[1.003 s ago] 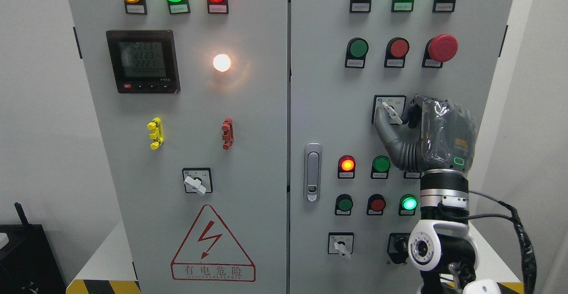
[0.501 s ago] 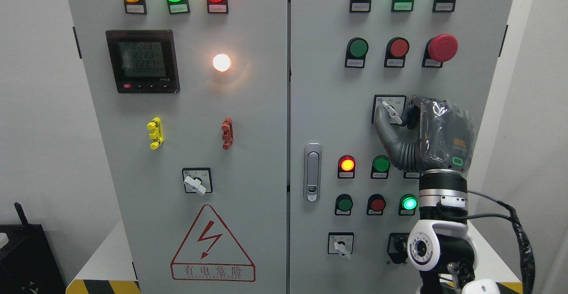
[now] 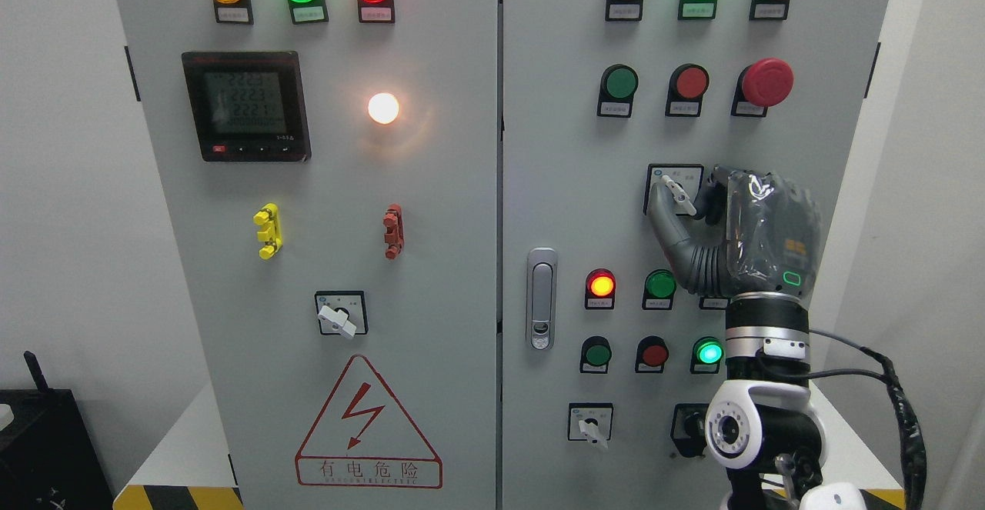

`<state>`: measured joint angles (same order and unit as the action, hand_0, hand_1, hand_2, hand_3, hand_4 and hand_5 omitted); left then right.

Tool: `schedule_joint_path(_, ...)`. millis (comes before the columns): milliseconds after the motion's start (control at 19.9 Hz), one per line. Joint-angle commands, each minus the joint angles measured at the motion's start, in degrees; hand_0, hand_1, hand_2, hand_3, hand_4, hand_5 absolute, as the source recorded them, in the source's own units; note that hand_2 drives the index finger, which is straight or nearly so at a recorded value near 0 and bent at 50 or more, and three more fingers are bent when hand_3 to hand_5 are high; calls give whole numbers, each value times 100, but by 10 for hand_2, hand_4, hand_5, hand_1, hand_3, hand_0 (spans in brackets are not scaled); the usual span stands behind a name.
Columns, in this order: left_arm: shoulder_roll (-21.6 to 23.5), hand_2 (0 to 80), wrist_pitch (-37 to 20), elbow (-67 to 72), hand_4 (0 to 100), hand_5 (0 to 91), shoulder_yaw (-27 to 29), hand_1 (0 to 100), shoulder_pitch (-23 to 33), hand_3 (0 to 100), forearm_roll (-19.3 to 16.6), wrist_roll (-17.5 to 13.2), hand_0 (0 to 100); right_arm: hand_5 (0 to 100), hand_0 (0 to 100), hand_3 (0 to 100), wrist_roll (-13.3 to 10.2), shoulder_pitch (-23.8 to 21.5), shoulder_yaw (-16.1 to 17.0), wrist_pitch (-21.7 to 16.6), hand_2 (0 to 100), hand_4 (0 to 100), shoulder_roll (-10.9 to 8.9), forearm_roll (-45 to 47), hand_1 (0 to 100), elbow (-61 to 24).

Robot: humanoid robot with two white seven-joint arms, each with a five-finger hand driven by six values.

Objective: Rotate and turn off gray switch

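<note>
The gray rotary switch (image 3: 677, 193) sits on a square plate on the right door of the gray cabinet (image 3: 554, 187), its pale handle pointing down to the right. My right hand (image 3: 685, 201) reaches up from the lower right and closes on the handle. The thumb (image 3: 660, 214) lies against the handle's left side and the curled fingers (image 3: 714, 196) against its right side. The palm, wrapped in clear film, hides the plate's right edge. The left hand does not show.
Below the hand are a lit red lamp (image 3: 601, 285), a green button (image 3: 659, 285) and a lit green lamp (image 3: 709, 352). A red mushroom button (image 3: 767, 81) is above. The door latch (image 3: 542, 298) is to the left. Other rotary switches (image 3: 338, 318) (image 3: 591, 427) stand lower.
The right hand and the whole view have shifted a few pixels up and to the left. The handle's angle looks the same.
</note>
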<state>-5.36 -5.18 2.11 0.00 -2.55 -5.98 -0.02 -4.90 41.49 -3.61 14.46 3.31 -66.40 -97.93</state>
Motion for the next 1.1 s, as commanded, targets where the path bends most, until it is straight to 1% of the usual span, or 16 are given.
schedule_joint_path(0,0,0,0,0,0,0,185,389,0,0,0,2,120,900,447,885,-10,8,-8,-4,758,796,3,4,236,2)
schedule_joint_path(451,0,0,0,0,0,0,185,389,0,0,0,2,120,902,460,898,-10,8,-8,-4,771,804,3,4,225,2)
schedule_joint_path(1053,0,0,0,0,0,0,185,389,0,0,0,2,120,902,519,909,-10,8,-43,-22,779,811,29,13,205,81)
